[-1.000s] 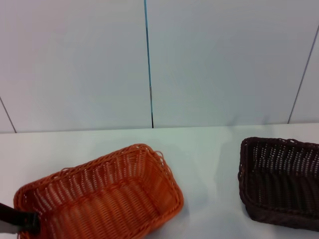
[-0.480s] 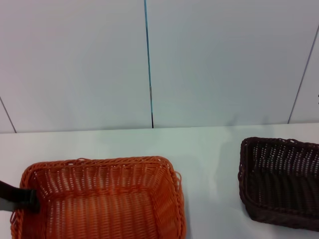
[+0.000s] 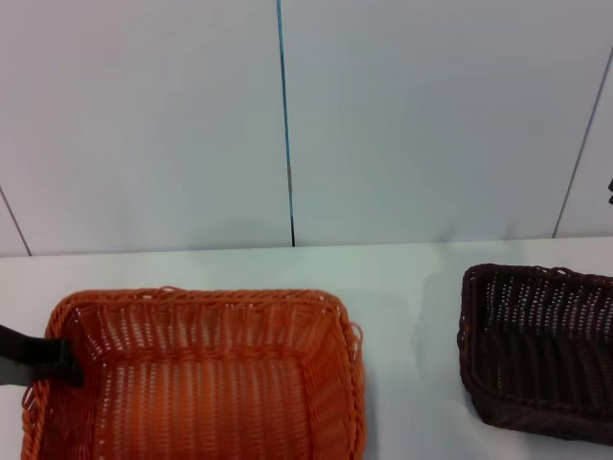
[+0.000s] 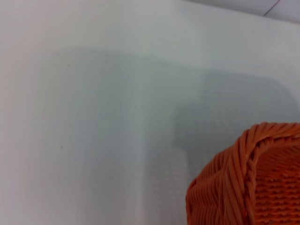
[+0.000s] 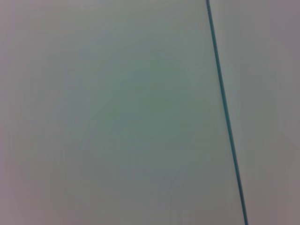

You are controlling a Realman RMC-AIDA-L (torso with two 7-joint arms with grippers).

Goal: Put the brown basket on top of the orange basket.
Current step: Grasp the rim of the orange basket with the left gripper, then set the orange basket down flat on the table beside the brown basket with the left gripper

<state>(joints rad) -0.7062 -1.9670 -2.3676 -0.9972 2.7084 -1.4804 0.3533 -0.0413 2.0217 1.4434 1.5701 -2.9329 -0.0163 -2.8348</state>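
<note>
The orange basket (image 3: 201, 383) sits at the front left of the white table, its long side square to the table's front edge. My left gripper (image 3: 53, 359) reaches in from the left, and its dark finger lies over the basket's left rim, shut on that rim. One woven corner of the orange basket (image 4: 248, 187) shows in the left wrist view above the table top. The brown basket (image 3: 536, 350) stands at the right, apart from the orange one and partly cut off by the picture's edge. My right gripper does not show; the right wrist view holds only the pale wall.
The white table (image 3: 402, 278) runs back to a pale panelled wall with a thin dark seam (image 3: 285, 125). Bare table top lies between the two baskets and behind them. A small dark sliver (image 3: 610, 190) shows at the far right edge.
The orange basket has swung from a diagonal lie to square with the table edge, carried by my left gripper on its rim. The brown basket has not moved.
</note>
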